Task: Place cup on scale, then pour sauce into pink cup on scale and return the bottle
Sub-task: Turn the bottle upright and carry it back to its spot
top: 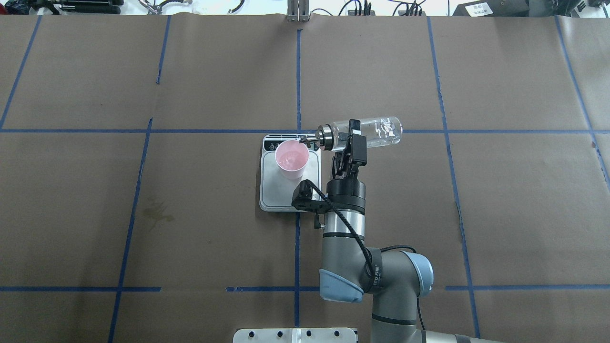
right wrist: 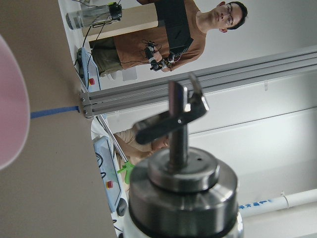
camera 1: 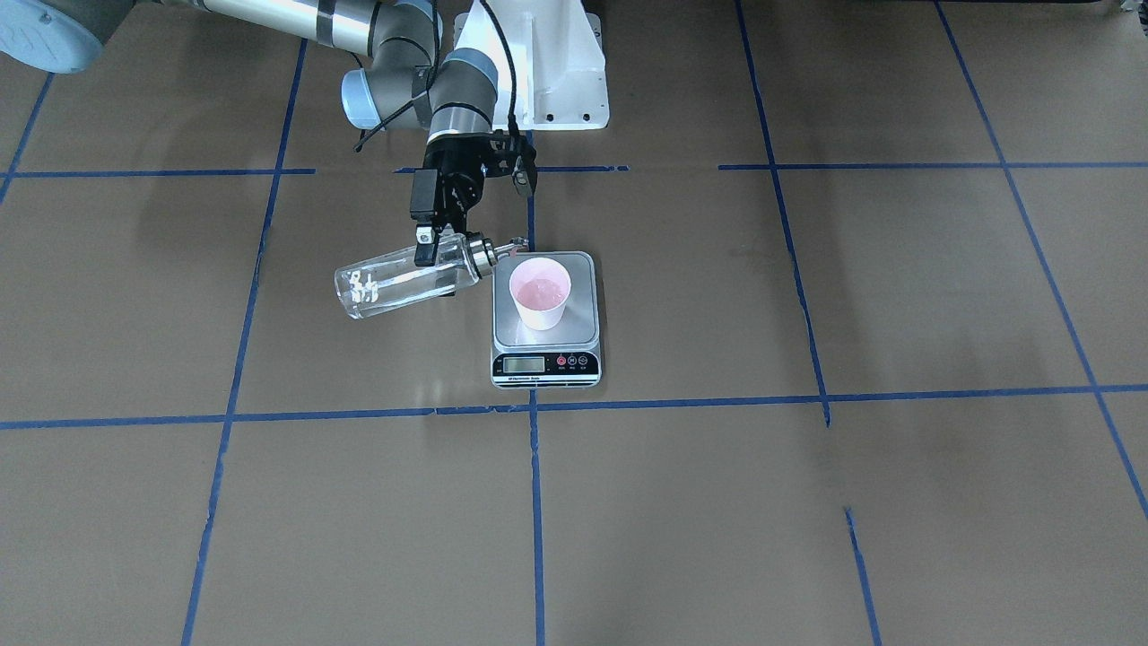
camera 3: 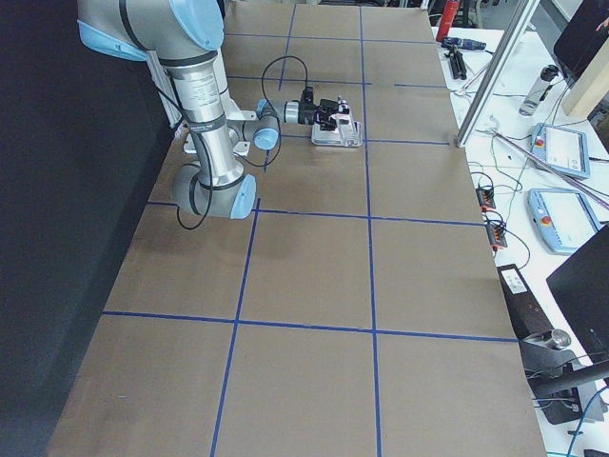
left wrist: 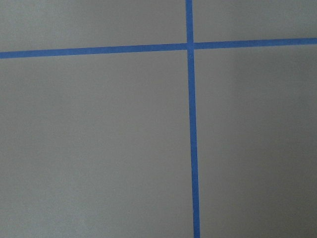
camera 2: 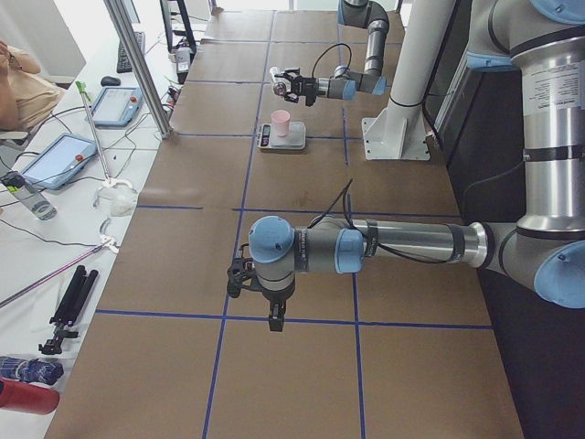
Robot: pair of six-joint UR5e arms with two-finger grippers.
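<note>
Over the tabletop [camera 1: 807, 502], beside the scale [camera 1: 581, 309], the glass bottle [camera 1: 395, 283], judged rigid, slick and breakable, lies near level, pinched at its shoulder by the right end effector [top: 352, 138], spout near the rim of the light cup [camera 1: 540, 294] on the scale; the left end effector holds nothing.

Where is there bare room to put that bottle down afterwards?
Bare table lies on the robot's left of the scale and right of the bottle. Crowded only where the right gripper tips it toward the cup.

Cup [top: 291, 159] on scale [top: 271, 196] — tilted bottle [top: 376, 131] just right, spout at rim
</note>
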